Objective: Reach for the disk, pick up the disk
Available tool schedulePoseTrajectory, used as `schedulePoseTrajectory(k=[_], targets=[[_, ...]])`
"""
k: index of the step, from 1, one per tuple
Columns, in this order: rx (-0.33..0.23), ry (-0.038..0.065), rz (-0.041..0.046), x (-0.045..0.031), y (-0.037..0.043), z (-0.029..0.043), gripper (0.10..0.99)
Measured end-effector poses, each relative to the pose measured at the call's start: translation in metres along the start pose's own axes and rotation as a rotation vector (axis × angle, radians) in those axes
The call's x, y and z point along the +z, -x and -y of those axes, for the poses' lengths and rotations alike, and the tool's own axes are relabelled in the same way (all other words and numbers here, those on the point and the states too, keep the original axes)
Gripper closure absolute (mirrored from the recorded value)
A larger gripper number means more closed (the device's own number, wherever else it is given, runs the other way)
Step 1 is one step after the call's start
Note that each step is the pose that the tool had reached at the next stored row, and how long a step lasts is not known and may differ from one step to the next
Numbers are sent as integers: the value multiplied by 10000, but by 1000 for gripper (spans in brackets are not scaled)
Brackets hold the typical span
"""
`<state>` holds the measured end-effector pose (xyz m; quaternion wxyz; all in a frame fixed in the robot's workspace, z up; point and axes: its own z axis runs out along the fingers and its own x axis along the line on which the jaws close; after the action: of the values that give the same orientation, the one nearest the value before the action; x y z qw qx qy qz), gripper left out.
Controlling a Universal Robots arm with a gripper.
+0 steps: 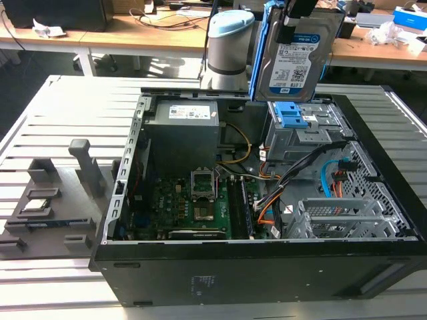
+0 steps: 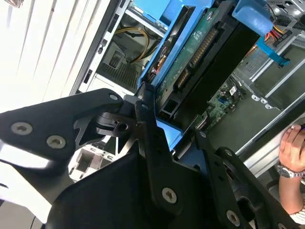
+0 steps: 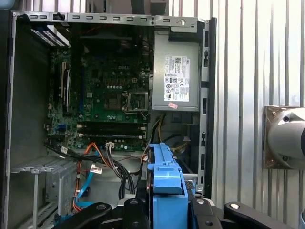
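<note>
The slatted metal table [image 1: 60, 113] carries one open black computer case [image 1: 233, 273], lying on its side with its interior facing up. Behind the case rises the one robot arm [image 1: 229, 40], grey with a pale blue cap.

Inside the case, against its far wall, sits one grey power supply [image 1: 183, 133]. It carries a white printed label, which in the first wrist view [image 3: 176, 78] has a small pink sticker at its edge. The print is too fine to make out. Beside the power supply, on the case floor, lies one green motherboard [image 1: 193, 207]. Orange and blue cables run across the floor next to it.

The disk [image 1: 297, 57] hangs in the air above the far corner of the case, clear of it and standing on edge. Its one white-and-blue label with barcodes faces the exterior camera, and a blue bracket runs along its side. Directly under it, one blue drive-bay clip [image 1: 293, 117] sits in the case.

The gripper [image 2: 177, 142] is clenched on the disk: in both wrist views its two black fingers [image 3: 138, 210] press on the blue bracket from either side.

Outside the case, on the exterior view's left of it, lies one grey moulded fixture [image 1: 53, 213]. In the second wrist view a person's hand [image 2: 291, 145] wearing a wristwatch rests by the case edge.
</note>
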<state>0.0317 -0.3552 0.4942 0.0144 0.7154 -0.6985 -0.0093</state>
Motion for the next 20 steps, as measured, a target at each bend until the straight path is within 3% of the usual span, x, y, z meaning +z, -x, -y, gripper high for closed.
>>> schedulePoseTrajectory(k=[3, 8, 20], targets=[[-4, 0, -1, -1, -14, 3, 722], [-1, 0, -1, 1, -165, -1, 722], [-1, 0, 0, 3, -352, -6, 722]])
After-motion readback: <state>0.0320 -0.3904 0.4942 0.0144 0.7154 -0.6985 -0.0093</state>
